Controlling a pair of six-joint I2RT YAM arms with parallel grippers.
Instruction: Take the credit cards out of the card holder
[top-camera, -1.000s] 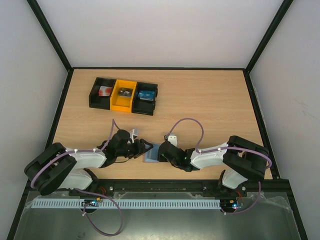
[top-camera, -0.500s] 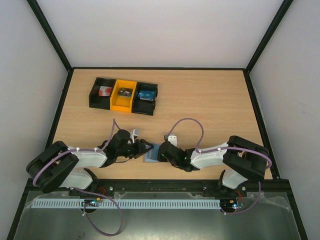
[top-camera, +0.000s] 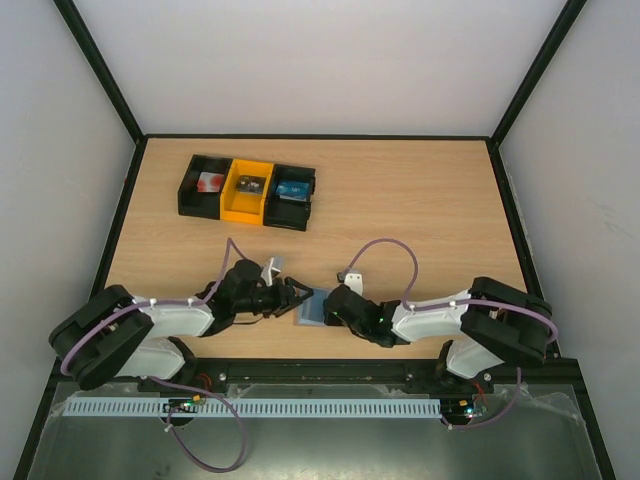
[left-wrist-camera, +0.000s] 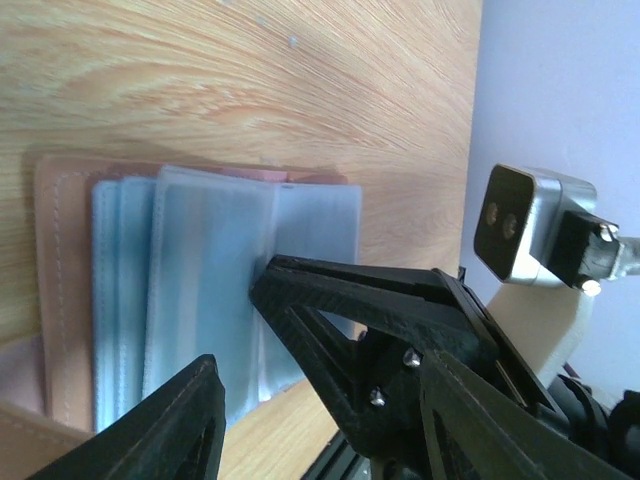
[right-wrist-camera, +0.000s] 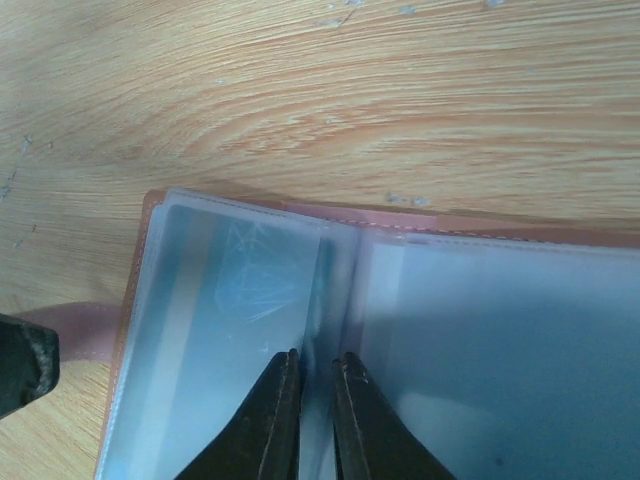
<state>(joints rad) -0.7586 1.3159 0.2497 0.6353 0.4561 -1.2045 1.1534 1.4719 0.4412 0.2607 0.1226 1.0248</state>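
Note:
The card holder (top-camera: 311, 307) lies open on the table between my two grippers, mauve-brown rim around pale blue clear sleeves (left-wrist-camera: 200, 270). Through the left sleeve in the right wrist view shows what looks like a pale credit card (right-wrist-camera: 240, 285) with a faint line drawing. My left gripper (left-wrist-camera: 235, 335) is open; its fingertips hover at the holder's left side, not touching it. My right gripper (right-wrist-camera: 312, 370) stands over the holder's middle fold (right-wrist-camera: 340, 290), its tips only a narrow slit apart, a sleeve edge between them.
A row of three bins (top-camera: 248, 190), black, yellow and black, with small items inside, stands at the back left of the wooden table (top-camera: 420, 200). A black rail (top-camera: 320, 372) runs along the near edge in front of the holder.
The right gripper's tips have parted from shut to a narrow slit. The right arm has drawn back to the right, and the holder has shifted slightly right and turned. The left gripper followed a little.

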